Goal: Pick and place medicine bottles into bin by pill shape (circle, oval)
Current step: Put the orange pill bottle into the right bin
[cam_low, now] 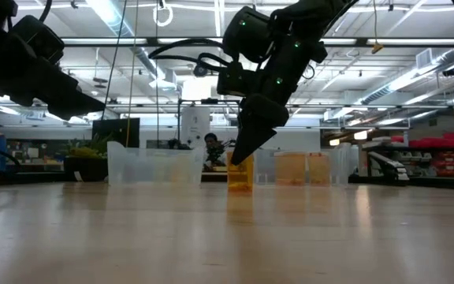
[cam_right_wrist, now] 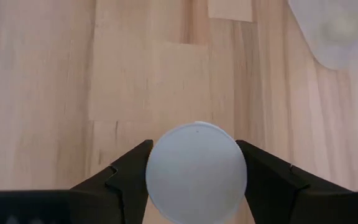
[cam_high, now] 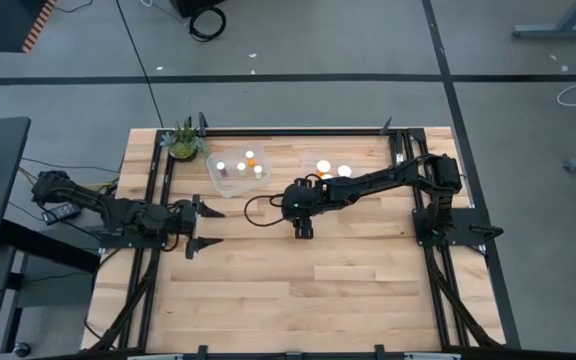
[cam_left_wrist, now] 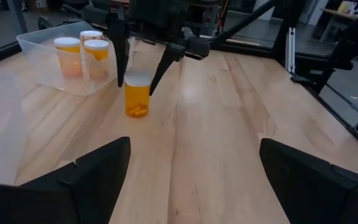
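An orange medicine bottle with a round white cap (cam_left_wrist: 137,96) stands upright on its base on the wooden table, near the middle; it also shows in the low view (cam_low: 240,175). My right gripper (cam_high: 303,222) reaches down over it from above and is shut on its cap (cam_right_wrist: 196,171). My left gripper (cam_high: 204,227) is open and empty near the table's left side, its fingers pointing at the bottle. Several other bottles stand in two clear bins (cam_high: 236,172) (cam_high: 332,172) toward the far edge. My right gripper pinches the bottle's white cap (cam_right_wrist: 160,163) between its two fingers, one on each side of the round rim. The fingers (cam_low: 252,134) come from above, slanting down. The bottle stands upright with its base on the table.
A small green potted plant (cam_high: 182,141) stands at the far left corner beside the left bin. A black metal frame (cam_high: 298,129) runs along the table's edges. People and shelves show in the room behind. Bare wood lies toward the near edge.
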`<state>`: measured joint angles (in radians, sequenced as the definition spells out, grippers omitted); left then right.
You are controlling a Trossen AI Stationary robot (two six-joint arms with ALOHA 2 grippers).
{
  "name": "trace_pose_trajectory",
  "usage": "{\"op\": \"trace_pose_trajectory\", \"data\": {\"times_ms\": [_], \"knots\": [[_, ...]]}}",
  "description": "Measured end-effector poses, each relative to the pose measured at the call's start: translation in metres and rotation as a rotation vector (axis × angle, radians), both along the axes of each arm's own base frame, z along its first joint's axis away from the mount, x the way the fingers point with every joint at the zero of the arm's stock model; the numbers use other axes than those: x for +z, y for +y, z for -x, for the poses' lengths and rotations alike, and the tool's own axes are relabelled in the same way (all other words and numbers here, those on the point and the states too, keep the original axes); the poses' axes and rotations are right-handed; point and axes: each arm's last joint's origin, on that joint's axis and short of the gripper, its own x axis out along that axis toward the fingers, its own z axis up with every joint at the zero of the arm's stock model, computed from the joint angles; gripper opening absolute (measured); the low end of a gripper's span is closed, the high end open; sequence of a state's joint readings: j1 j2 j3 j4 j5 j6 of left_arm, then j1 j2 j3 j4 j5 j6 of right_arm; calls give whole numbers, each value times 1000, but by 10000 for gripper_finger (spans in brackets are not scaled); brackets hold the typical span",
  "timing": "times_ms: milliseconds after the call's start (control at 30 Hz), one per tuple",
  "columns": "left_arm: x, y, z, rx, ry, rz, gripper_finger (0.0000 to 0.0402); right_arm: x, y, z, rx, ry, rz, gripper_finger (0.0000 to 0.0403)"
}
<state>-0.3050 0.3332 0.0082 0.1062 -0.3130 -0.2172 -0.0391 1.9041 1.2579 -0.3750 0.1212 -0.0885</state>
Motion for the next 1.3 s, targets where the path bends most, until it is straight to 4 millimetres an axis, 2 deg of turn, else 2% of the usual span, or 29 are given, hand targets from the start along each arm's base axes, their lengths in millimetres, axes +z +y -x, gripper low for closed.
{"op": "trace_pose_trajectory", "data": {"times_ms": [300,500,733,1067,1167,1300], "knots": [[0,0,0,29,-2,140,369,6,-7,2,-48,-4,91,225],[0,0,0,30,-2,141,369,19,-15,6,-96,-21,148,226],[0,0,0,30,-2,143,369,50,-21,15,-140,-93,222,227],[0,0,0,30,-2,144,369,115,-28,49,-260,-241,322,227],[0,0,0,30,-2,144,369,126,-33,60,-290,-254,315,227],[0,0,0,30,-2,144,369,127,-44,68,-348,-218,295,227]]}}
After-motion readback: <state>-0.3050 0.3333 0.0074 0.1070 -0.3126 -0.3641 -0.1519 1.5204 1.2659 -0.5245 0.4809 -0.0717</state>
